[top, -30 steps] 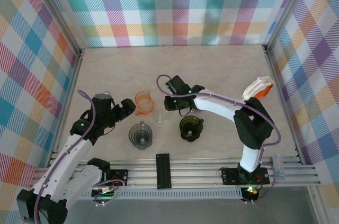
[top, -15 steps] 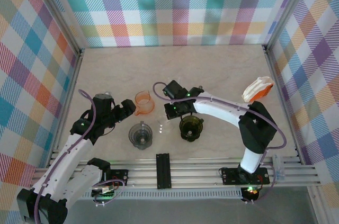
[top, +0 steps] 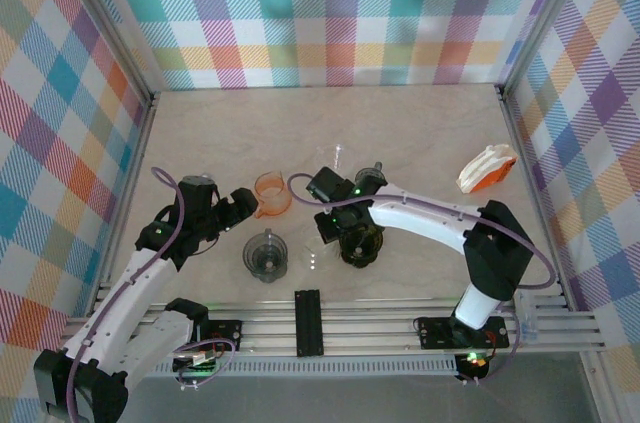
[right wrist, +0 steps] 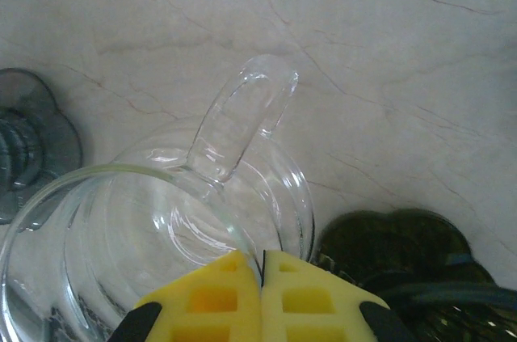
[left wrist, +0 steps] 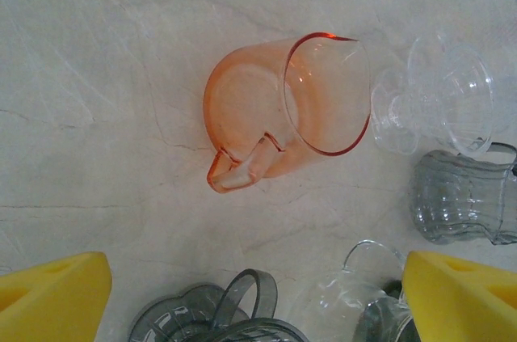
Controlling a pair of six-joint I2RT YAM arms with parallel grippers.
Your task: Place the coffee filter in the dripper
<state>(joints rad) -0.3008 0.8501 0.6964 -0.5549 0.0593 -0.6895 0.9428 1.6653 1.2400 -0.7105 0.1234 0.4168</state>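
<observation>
— Right gripper [right wrist: 262,277]: yellow ribbed pads pinched together on the thin rim of a clear glass dripper [right wrist: 161,221], its looped handle pointing away. Left gripper [top: 241,208]: spread wide above a translucent orange cup [left wrist: 283,107].

— Surface, other ware?

— Pale marbled table [top: 420,123]. Dark olive dripper [top: 361,241] just beside the held glass, smoky grey dripper [top: 266,255] nearer the left arm.

— Filter?

— White crinkled coffee filter [top: 487,165] on something orange by the right wall, well apart from both grippers. Folds too small to read.

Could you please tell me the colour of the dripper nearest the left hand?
The dripper is smoky grey, clearest in the top external view.
</observation>
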